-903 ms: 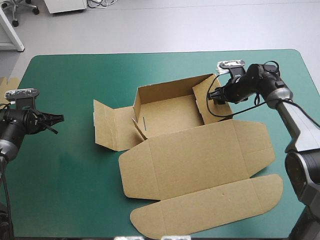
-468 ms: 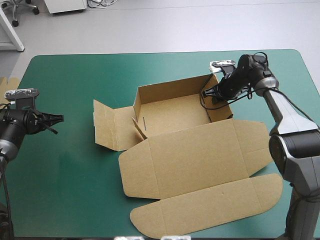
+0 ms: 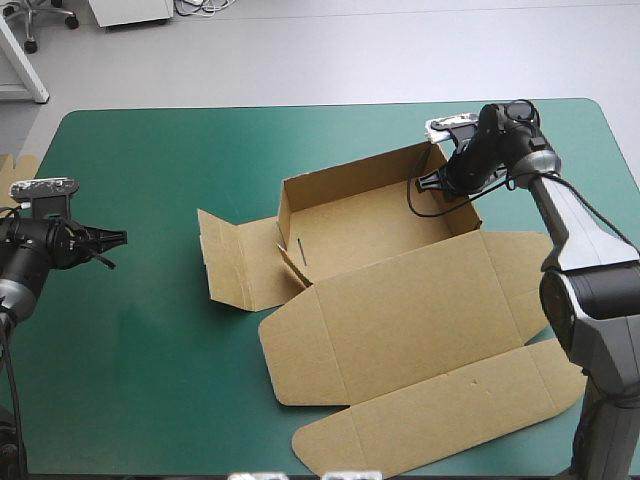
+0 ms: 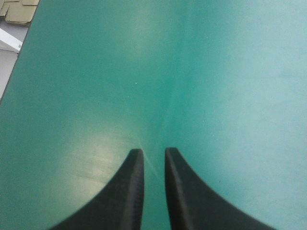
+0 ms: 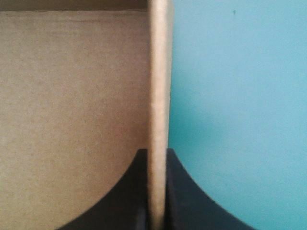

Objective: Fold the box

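Well left of the box (image 3: 370, 225), a bit of more brown board (image 3: 18, 165) shows at the table's edge. Closer to the box but well apart from it, the left gripper (image 3: 112, 238) hovers over the teal-green cover (image 3: 150, 330), its fingers nearly together and holding nothing. The box is an open tray with its lid flat. The right gripper (image 5: 157, 152) pinches the box's upright right wall.

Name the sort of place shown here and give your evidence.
Probably a robotics lab or test bench: a table with a teal-green cover, a left tool held over it, and a right tool gripping a wall of the half-folded box.
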